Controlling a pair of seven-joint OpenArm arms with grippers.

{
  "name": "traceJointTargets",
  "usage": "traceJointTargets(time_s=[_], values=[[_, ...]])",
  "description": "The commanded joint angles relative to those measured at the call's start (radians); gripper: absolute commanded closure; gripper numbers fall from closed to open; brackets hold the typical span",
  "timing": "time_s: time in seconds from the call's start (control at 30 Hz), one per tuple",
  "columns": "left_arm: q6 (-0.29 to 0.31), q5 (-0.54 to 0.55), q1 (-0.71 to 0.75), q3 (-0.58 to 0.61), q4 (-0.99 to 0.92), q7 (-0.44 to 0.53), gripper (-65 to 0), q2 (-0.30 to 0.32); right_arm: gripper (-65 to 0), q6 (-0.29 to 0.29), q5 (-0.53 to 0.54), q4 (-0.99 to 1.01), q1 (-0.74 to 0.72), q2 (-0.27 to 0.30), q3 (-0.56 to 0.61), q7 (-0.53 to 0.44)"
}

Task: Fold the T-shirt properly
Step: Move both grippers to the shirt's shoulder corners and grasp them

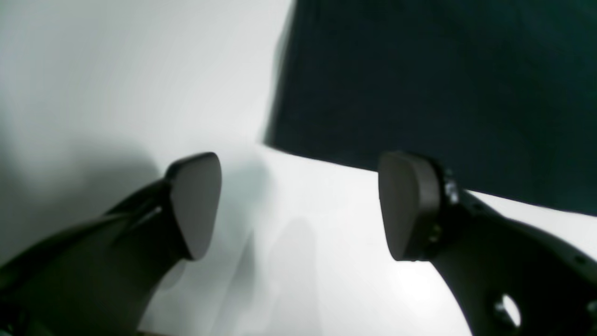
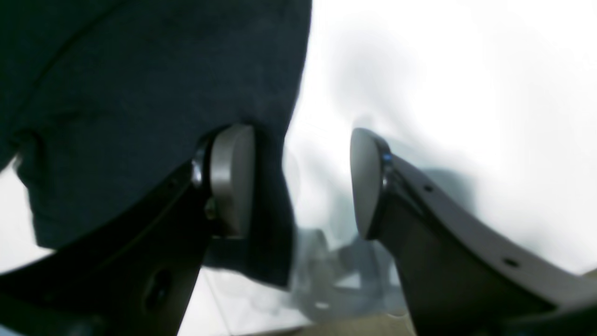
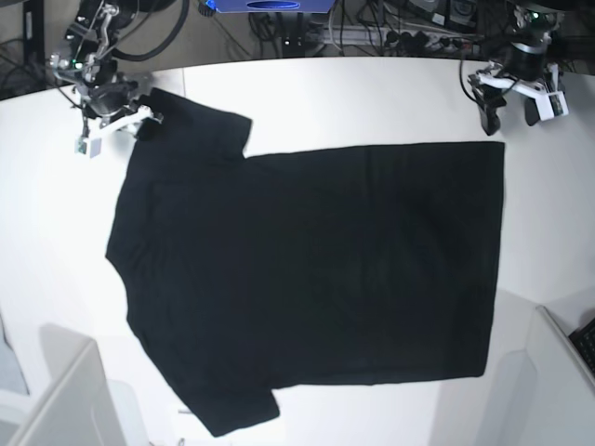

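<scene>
Two grippers are seen at the far corners of the white table [image 3: 307, 102], one at each end of the T-shirt [image 3: 307, 279]. The black T-shirt is laid flat across the middle of the table, with its hem toward the right edge in the base view and its sleeves and shoulders toward the left edge. One sleeve is spread toward the far left corner, the other toward the near edge. No print is visible on the upturned side.

The right gripper [image 2: 303, 182] is positioned at the far left corner, at the edge of the far sleeve. Its jaws are held apart; in the right wrist view one pad [image 2: 232, 179] is seen over the dark cloth, while the other is seen over bare table. Whether the cloth is touched cannot be told.

The left gripper [image 1: 298, 205] is positioned at the far right corner, just beyond the hem corner. Its jaws are spread wide over bare white table, and nothing is held between them; the shirt's corner is seen just ahead of the pads.
</scene>
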State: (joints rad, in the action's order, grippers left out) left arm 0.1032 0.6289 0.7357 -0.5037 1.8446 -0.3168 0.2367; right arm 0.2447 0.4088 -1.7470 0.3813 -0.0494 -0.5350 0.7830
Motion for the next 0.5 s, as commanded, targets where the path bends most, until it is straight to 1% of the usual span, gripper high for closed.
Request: traceJointTargets(time_s=[0.0, 0.13, 0.27, 0.37, 0.47], values=[[0.011, 0.009, 0.003, -0.020, 0.013, 0.006, -50.7, 0.008, -31.2, 0.003, 0.006, -0.003, 0.002, 0.013, 0.000, 0.003], [0.011, 0.009, -0.015, -0.029, 0.011, -0.006, -50.5, 0.006, -31.1, 0.003, 0.011, 0.002, 0.021, 0.015, 0.013, 0.006], [0.011, 0.013, -0.044, -0.023, 0.007, -0.008, -50.4, 0.003, -30.6, 0.003, 0.011, 0.008, 0.051, 0.016, 0.079, 0.003], [0.011, 0.016, -0.075, -0.026, -0.041, -0.008, -50.4, -0.017, -30.6, 0.003, 0.011, 0.011, 0.064, 0.016, 0.114, 0.002], [0.011, 0.018, -0.100, -0.023, -0.087, -0.008, -50.4, -0.017, -30.5, 0.003, 0.011, 0.011, 0.069, 0.016, 0.122, 0.002]])
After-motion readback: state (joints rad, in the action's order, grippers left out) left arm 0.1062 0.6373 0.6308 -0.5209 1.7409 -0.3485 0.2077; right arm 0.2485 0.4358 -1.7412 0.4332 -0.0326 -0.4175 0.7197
